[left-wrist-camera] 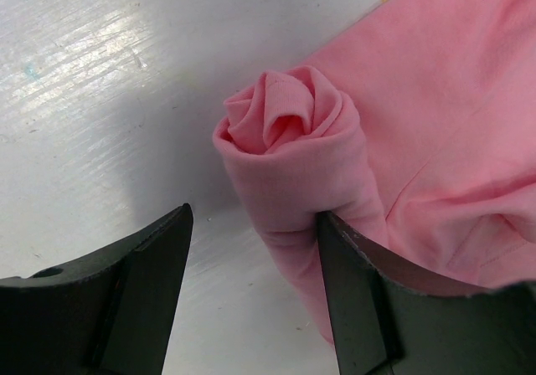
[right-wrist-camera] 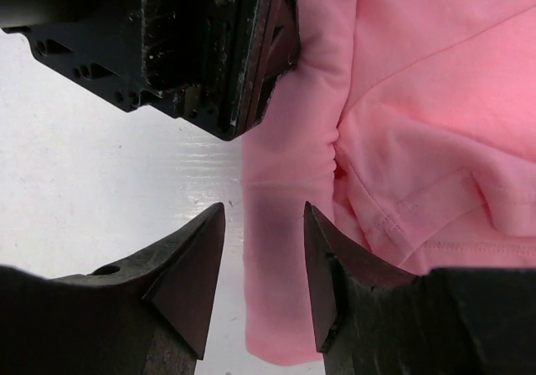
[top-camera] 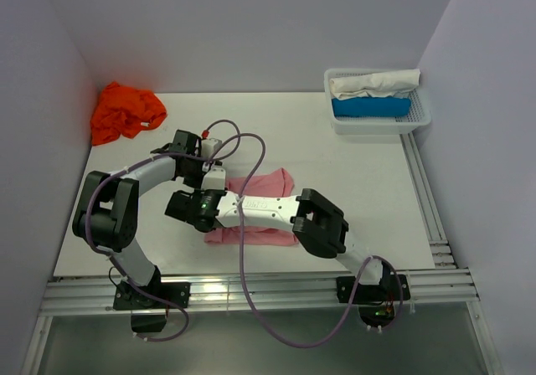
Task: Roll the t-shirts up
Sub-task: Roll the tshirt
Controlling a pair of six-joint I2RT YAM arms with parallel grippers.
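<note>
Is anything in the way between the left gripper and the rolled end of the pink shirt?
Nothing visible. The rolled end of the pink shirt lies just ahead of the open left gripper, partly between its fingers. The right gripper straddles the same edge close by, but is not in between.

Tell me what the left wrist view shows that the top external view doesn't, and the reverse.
Left wrist only: the spiral rolled end of the pink t-shirt, touching one finger of the open left gripper. Top external only: the orange t-shirt crumpled in the far left corner, and the white basket holding folded cloths at far right. Both: the pink t-shirt and the white table.
</note>
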